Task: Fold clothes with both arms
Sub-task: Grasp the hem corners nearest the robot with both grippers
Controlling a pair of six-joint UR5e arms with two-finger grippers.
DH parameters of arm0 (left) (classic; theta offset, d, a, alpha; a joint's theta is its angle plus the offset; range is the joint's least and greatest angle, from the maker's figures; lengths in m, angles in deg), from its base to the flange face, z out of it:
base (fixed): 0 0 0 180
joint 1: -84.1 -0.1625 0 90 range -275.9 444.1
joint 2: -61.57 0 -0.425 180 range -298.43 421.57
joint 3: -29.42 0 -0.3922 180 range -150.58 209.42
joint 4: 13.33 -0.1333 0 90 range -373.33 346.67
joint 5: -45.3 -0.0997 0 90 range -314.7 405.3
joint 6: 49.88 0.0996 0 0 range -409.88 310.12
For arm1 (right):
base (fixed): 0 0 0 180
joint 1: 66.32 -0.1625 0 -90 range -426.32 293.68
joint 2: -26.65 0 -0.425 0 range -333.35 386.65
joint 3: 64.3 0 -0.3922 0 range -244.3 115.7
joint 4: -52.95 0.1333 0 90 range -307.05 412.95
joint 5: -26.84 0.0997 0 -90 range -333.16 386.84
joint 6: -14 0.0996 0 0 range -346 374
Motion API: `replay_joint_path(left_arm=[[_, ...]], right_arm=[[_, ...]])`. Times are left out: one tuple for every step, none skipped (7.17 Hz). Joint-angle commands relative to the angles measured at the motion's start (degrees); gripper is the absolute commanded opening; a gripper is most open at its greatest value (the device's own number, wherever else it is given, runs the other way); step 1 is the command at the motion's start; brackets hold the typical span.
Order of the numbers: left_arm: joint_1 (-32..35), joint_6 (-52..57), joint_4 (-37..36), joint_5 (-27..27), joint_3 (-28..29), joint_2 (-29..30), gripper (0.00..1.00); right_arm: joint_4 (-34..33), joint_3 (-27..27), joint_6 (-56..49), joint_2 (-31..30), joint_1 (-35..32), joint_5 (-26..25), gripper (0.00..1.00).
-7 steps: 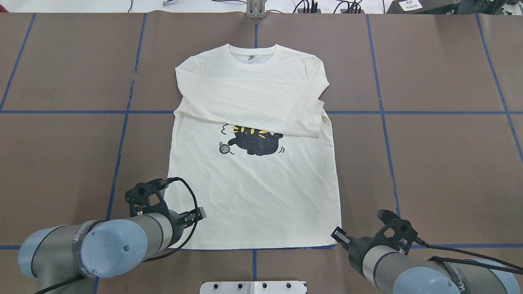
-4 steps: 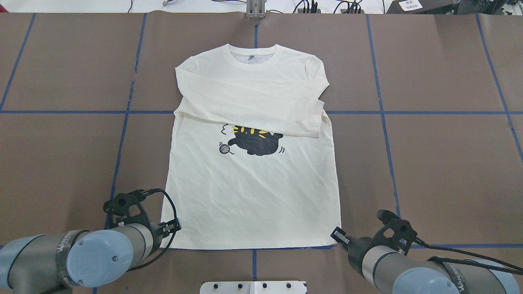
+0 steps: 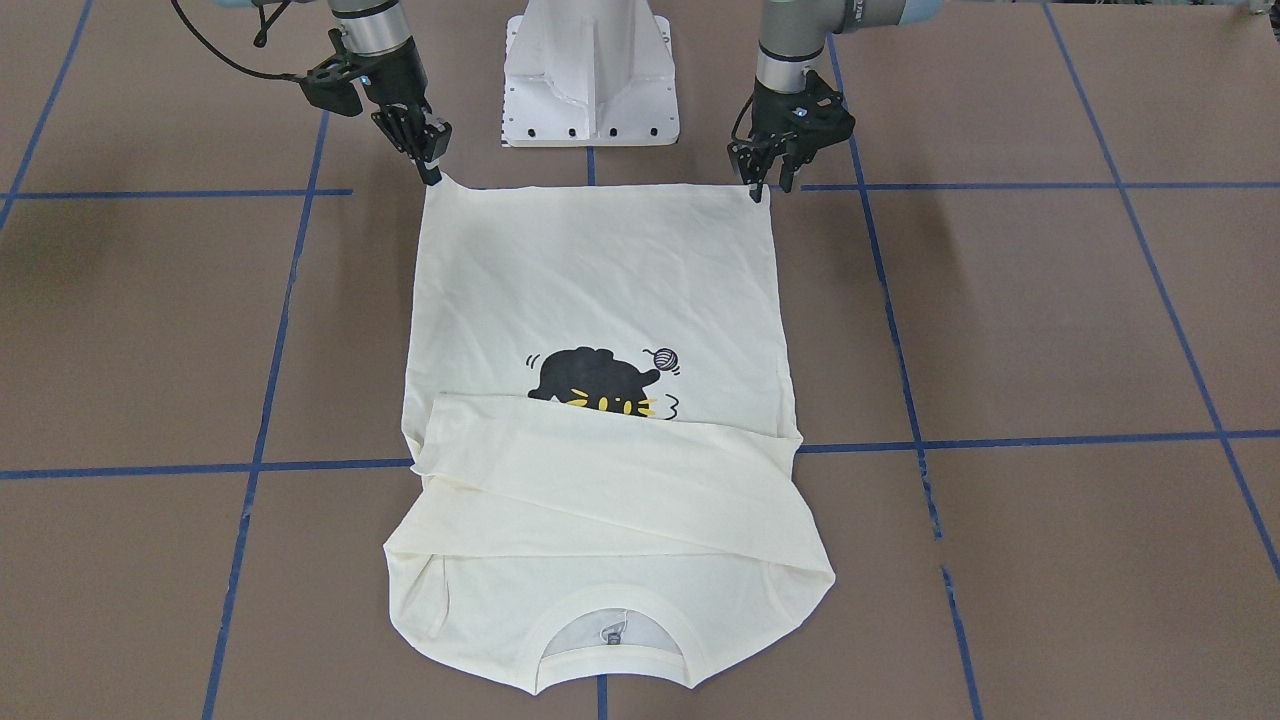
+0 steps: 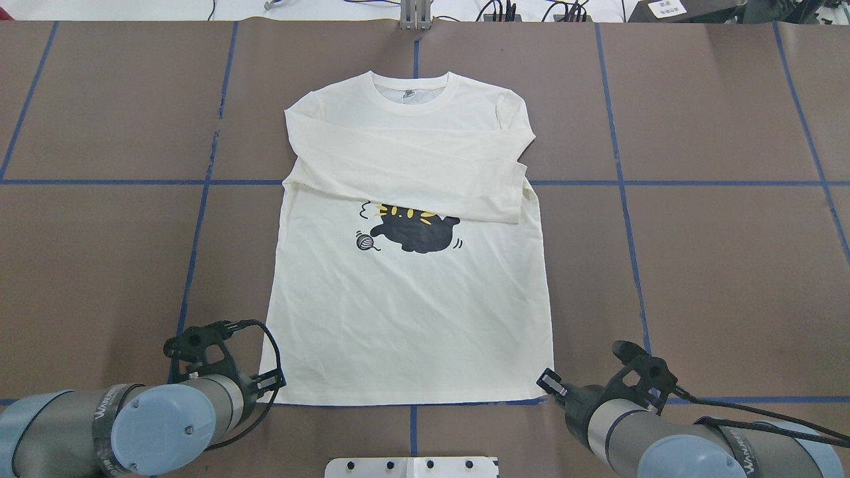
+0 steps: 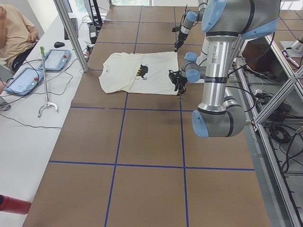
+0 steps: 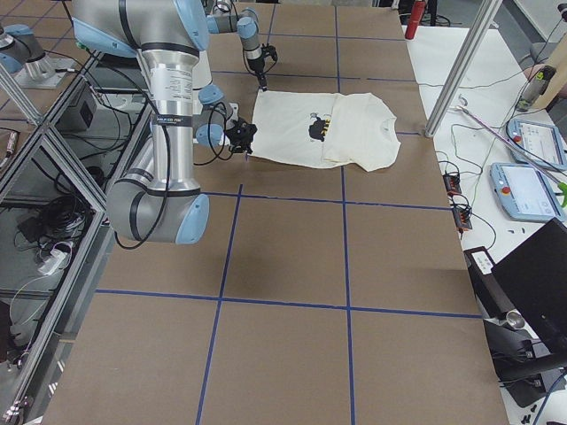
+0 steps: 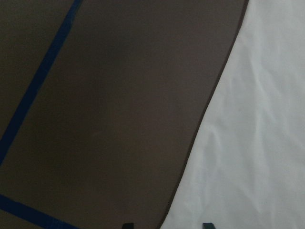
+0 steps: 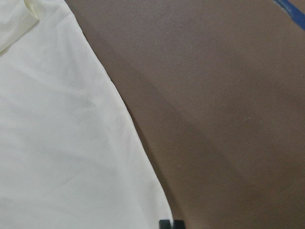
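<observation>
The cream long-sleeved shirt point(image 4: 412, 312) lies flat on the table, cat print point(image 4: 415, 232) up. Both sleeves are folded across the chest, the collar is far from me and the hem is near. My left gripper point(image 4: 269, 384) point(image 3: 768, 187) is open at the hem's left corner. In the left wrist view its fingertips point(image 7: 127, 224) stand apart astride the shirt's edge point(image 7: 257, 119). My right gripper point(image 4: 548, 384) point(image 3: 432, 172) is at the hem's right corner. The right wrist view shows it point(image 8: 171, 223) pinched shut on that corner of the shirt point(image 8: 57, 143).
The brown table point(image 4: 717, 265) carries a grid of blue tape lines point(image 4: 621, 186). The white pedestal base point(image 3: 590, 70) stands between the arms, just behind the hem. A person point(image 5: 14, 28) sits by pendants point(image 5: 54, 59) on the side bench.
My left arm has drawn back and to the left, from over the shirt's lower left part to the hem's left corner. The right arm and the shirt have not moved.
</observation>
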Motion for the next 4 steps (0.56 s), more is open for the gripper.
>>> replay_joint_path(left_arm=[[-0.12, 0.08, 0.1, 1.12, 0.24, 0.02, 0.49], [-0.12, 0.09, 0.01, 1.31, 0.24, 0.02, 0.49], [-0.21, 0.09, 0.1, 1.4, 0.24, 0.11, 0.49], [-0.73, 0.09, 0.1, 1.4, 0.32, 0.11, 0.49]], right_arm=[[0.0, 0.09, 0.0, -0.07, 0.0, 0.0, 0.0], [0.0, 0.09, 0.0, -0.07, 0.0, 0.0, 0.0], [0.0, 0.09, 0.0, -0.07, 0.0, 0.0, 0.0], [0.0, 0.09, 0.0, -0.16, 0.0, 0.0, 0.0]])
